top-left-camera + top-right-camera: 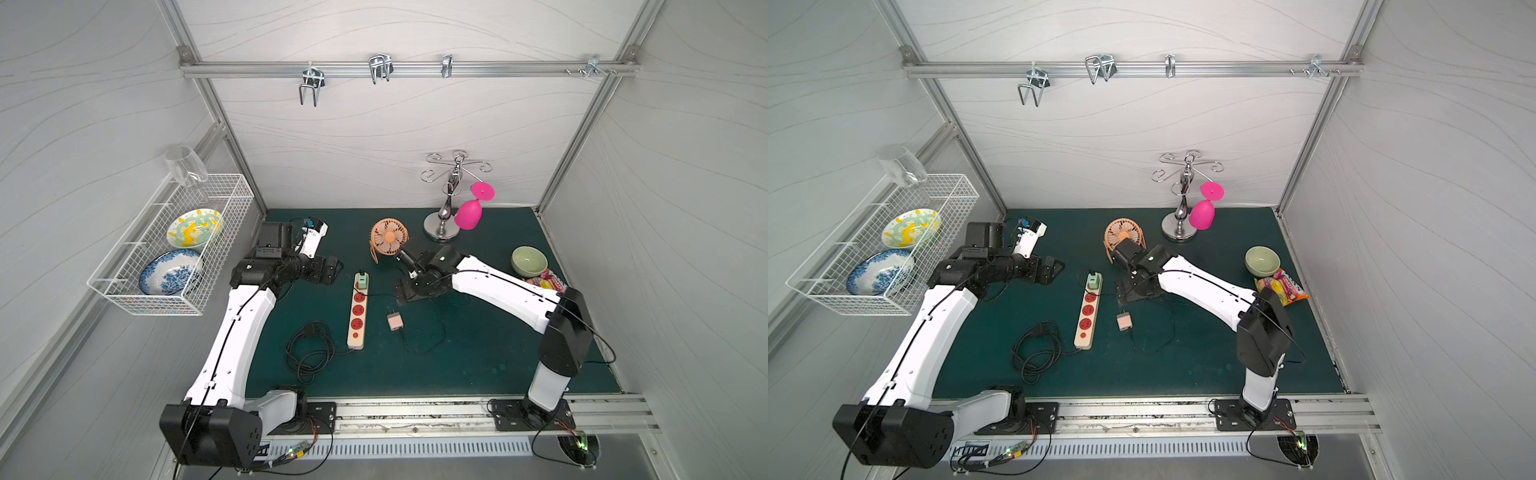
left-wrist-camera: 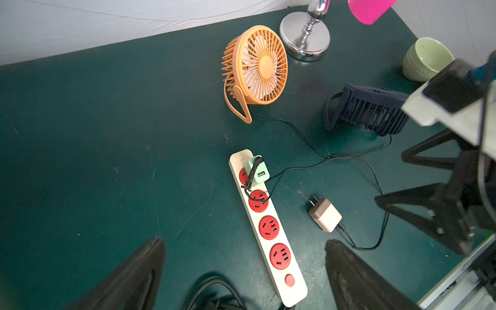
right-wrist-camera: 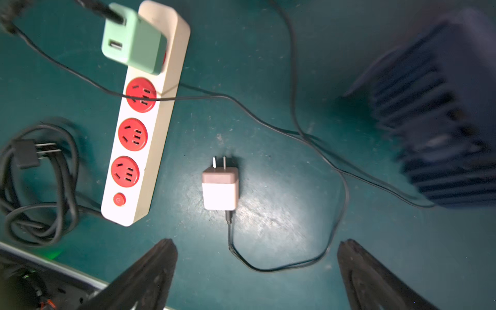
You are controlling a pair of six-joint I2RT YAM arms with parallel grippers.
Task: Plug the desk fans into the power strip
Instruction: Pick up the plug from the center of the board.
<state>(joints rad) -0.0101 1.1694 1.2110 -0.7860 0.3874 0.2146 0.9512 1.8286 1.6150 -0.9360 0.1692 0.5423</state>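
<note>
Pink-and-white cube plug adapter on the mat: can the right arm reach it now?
Probably yes. The pink-and-white cube plug adapter lies uncovered on the green mat ahead of the right arm's open fingers; only its own thin black cable trails nearby.

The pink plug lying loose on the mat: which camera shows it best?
The right wrist view: the pink plug lies near the middle, large, both prongs clear. The left wrist view shows it smaller; in both top views it is tiny, beside the power strip.
</note>
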